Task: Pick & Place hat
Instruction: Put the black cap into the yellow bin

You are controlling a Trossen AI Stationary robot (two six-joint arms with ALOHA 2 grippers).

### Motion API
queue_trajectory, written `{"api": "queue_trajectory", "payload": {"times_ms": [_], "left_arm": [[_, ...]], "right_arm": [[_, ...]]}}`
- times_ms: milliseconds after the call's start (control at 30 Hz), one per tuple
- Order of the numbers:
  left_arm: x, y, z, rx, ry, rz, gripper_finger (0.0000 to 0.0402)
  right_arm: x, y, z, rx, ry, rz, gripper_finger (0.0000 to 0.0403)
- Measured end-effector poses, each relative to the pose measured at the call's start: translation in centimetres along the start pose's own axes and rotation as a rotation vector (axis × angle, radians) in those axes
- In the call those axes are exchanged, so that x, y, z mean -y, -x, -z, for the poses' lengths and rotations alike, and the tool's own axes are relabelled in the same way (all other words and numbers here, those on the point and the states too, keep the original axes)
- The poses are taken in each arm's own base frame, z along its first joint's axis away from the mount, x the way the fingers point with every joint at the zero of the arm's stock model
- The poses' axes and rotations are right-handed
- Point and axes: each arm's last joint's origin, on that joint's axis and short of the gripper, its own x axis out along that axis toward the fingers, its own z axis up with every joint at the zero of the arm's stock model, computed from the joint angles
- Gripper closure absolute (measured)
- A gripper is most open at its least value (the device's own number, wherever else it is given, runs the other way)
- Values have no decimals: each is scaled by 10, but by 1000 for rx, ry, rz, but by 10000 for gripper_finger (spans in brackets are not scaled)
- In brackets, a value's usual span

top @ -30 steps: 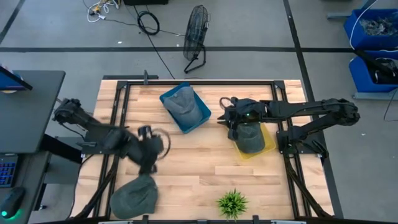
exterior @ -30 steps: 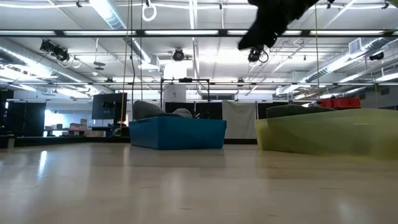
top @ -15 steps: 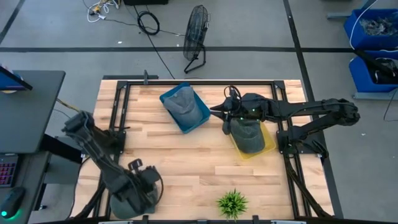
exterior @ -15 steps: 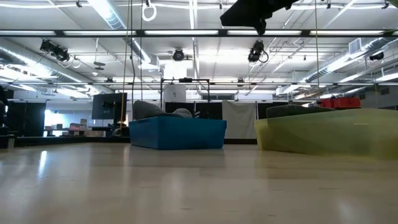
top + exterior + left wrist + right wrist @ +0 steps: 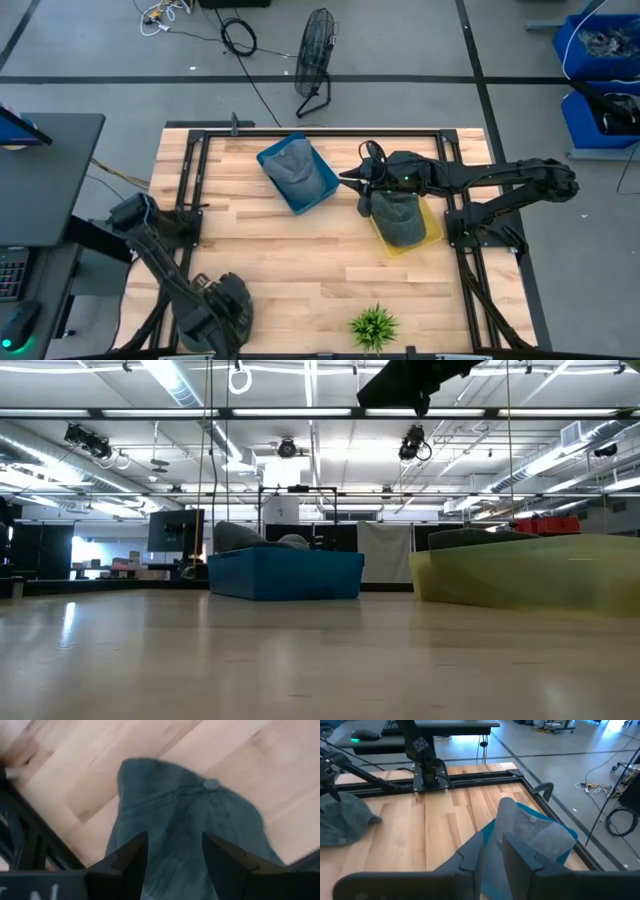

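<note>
The left pincer [image 5: 222, 308] has swung from beside the blue bin [image 5: 297, 173] down onto the loose grey cap [image 5: 190, 830] near the plant [image 5: 373, 325], fingers spread over its crown, empty: pickup likely next. The right pincer [image 5: 366, 187] hovers between the bins, nearly closed, empty.

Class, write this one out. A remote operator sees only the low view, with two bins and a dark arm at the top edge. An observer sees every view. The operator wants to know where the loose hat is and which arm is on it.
Operator: Is there a hat outside the bins?
Observer: Yes, a grey hat lies on the table by the high view's bottom-left corner.
Operator: Which arm is at it?
Observer: The left pincer is right over it, fingers open on either side of the crown.
Operator: And the arm at my top edge?
Observer: That is the right pincer, between the blue bin and the yellow bin.
</note>
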Motion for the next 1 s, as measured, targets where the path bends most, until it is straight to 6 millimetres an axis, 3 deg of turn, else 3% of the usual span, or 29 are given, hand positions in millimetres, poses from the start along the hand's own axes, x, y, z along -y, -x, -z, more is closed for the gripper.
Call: {"api": "queue_trajectory", "payload": {"times_ms": [267, 467, 733, 867, 1000], "left_arm": [[-6, -21, 22, 42, 62, -206, 209], [1, -28, 28, 51, 131, -142, 209], [-13, -74, 28, 77, 140, -150, 212], [-17, -89, 28, 67, 79, -138, 253], [-17, -95, 21, 59, 67, -133, 336]], "right_arm": [[0, 0, 2, -19, 10, 0, 326], [0, 0, 2, -19, 32, 0, 326], [0, 0, 3, -25, 33, -11, 326], [0, 0, 3, -26, 34, -10, 326], [0, 0, 2, -25, 70, -10, 326]]}}
